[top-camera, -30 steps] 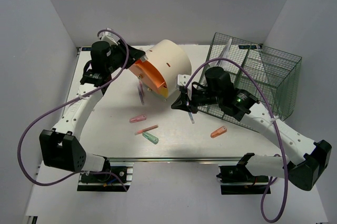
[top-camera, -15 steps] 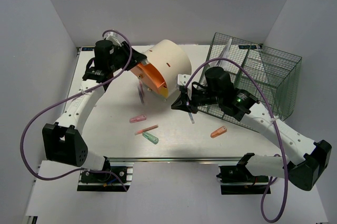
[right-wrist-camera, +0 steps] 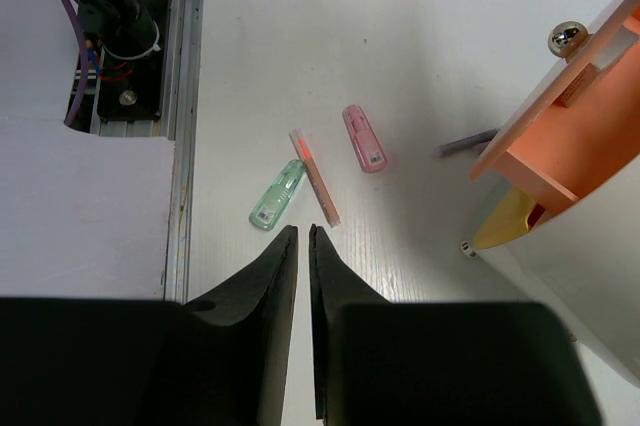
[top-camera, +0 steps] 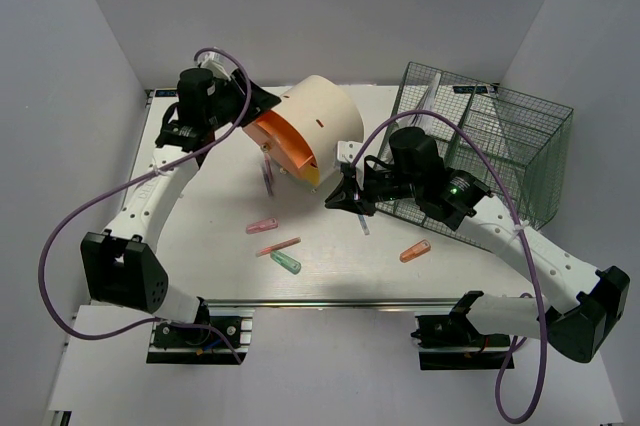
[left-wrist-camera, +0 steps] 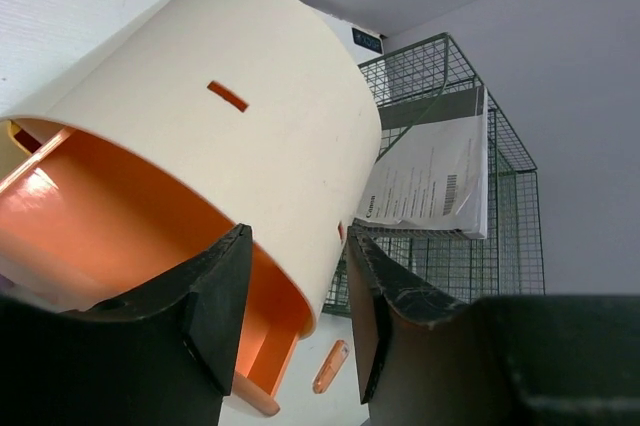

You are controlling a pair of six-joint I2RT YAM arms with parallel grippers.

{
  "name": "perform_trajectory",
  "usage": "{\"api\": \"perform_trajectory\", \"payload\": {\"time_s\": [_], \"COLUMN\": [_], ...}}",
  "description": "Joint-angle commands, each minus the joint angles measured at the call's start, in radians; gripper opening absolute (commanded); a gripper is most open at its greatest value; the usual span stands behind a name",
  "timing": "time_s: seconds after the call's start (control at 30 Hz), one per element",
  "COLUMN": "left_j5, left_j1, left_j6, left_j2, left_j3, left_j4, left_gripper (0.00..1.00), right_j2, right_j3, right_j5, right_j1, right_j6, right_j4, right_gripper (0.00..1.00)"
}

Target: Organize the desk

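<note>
Left claw [left-wrist-camera: 296, 246] released, jaws astride the orange rim of the tipped cream container [left-wrist-camera: 250, 136]. Unsupported, it may roll across the bench [top-camera: 210, 246].

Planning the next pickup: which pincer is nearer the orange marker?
Right. The right pincer hangs a short way from the orange marker; the left pincer is across the desk, at the cylinder's rim.

the white table [top-camera: 200, 236] has a silver rail [top-camera: 330, 303] along its 6 o'clock edge. a cream cylinder [top-camera: 325, 121] with an orange inside lies tipped over toward 12 o'clock, a purple pen [top-camera: 267, 178] just beside its mouth. a green wire basket [top-camera: 500, 136] stands at 2 o'clock. toward 7 o'clock a pink marker [top-camera: 262, 226], a slim pink stick [top-camera: 278, 246] and a green marker [top-camera: 285, 263] lie close together; an orange marker [top-camera: 415, 251] lies apart at 5 o'clock.
</note>
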Motion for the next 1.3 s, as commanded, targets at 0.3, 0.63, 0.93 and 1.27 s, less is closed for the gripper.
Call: {"api": "perform_trajectory", "payload": {"time_s": [0.3, 0.63, 0.93, 1.27], "left_j5": [-0.077, -0.318, -0.460, -0.462], "left_j1": [0.009, 0.009, 0.009, 0.009], "left_j6": [0.045, 0.082, -0.016, -0.062], "left_j2": [-0.072, -0.419, -0.678, -0.780], "left_j3": [0.099, -0.130, -0.284, -0.378], "left_j4": [-0.017, -0.245, -0.445, -0.482], "left_gripper": [0.03, 0.22, 0.69, 0.75], "right_j2": [-0.005, 0.309, 0.470, 0.570], "right_j3": [-0.020, 0.247, 0.391, 0.450], "right_j5": [-0.104, 0.064, 0.364, 0.618], "right_j1": [0.008, 0.072, 0.130, 0.192], "right_j6": [-0.148, -0.303, -0.297, -0.273], "right_j4": [0.095, 0.130, 0.138, 0.162], "right_gripper": [0.01, 0.00, 0.00, 0.00]}}
